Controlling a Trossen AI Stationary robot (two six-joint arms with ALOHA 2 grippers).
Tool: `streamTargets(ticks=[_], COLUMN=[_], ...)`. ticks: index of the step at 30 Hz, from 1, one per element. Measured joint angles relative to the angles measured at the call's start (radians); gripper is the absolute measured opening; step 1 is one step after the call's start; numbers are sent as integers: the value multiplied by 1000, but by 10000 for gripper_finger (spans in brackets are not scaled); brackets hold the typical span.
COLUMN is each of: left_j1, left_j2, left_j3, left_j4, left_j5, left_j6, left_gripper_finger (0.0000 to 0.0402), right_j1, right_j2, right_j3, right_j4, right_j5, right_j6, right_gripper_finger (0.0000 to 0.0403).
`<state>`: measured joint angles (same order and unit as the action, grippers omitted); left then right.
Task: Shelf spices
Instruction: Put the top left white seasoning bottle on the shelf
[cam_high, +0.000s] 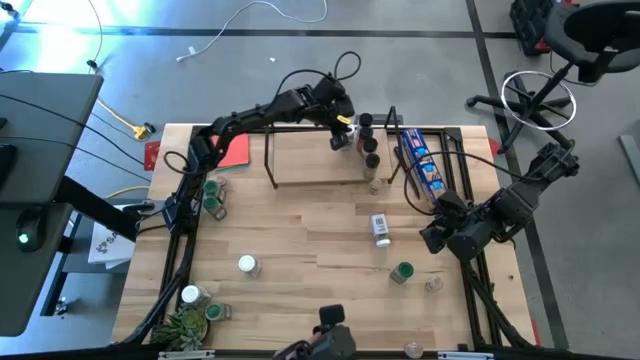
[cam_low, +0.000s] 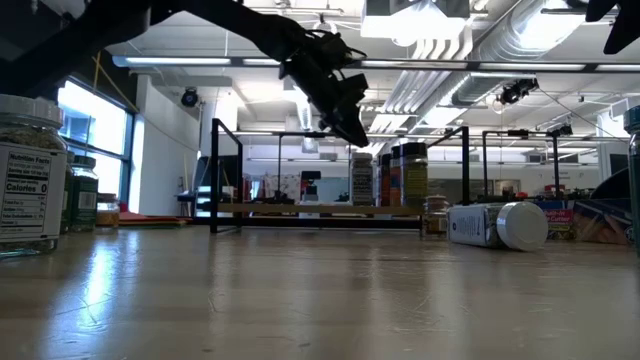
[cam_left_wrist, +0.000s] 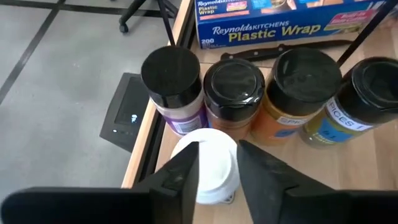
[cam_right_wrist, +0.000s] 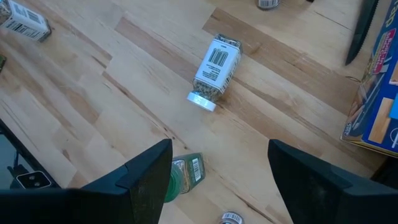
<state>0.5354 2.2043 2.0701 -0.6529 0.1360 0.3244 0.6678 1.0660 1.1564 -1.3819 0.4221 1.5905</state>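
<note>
On the shelf (cam_high: 320, 178) at the table's far side, the left gripper (cam_left_wrist: 217, 171) is at a white-lidded jar (cam_left_wrist: 208, 163) beside four black-lidded spices (cam_left_wrist: 234, 84). The right gripper (cam_right_wrist: 217, 171) gapes empty.

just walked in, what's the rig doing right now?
It is shelving spice jars. The left gripper is over the right end of the wooden shelf, its fingers at the lid of a white-lidded jar, next to a row of four black-lidded jars already standing there. Whether it grips the jar is unclear. The right gripper hangs open and empty above the table, over a white-lidded jar lying on its side. More jars are scattered on the table.
</note>
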Motion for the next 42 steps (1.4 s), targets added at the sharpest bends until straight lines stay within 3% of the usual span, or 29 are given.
streamTargets(ticks=[19, 22, 42], left_j1=[5, 6, 8], left_j2=[35, 35, 39], left_j3=[1, 1, -1], left_j4=[28, 36, 81], left_j5=[-30, -74, -74], left_j6=[21, 39, 142], left_gripper_finger=[17, 12, 9], right_j1=[0, 0, 0], right_j2=[0, 0, 0], right_j3=[0, 0, 0], right_j4=[2, 2, 3], right_j5=[0, 0, -7], right_j6=[9, 9, 10], right_gripper_finger=[259, 259, 259])
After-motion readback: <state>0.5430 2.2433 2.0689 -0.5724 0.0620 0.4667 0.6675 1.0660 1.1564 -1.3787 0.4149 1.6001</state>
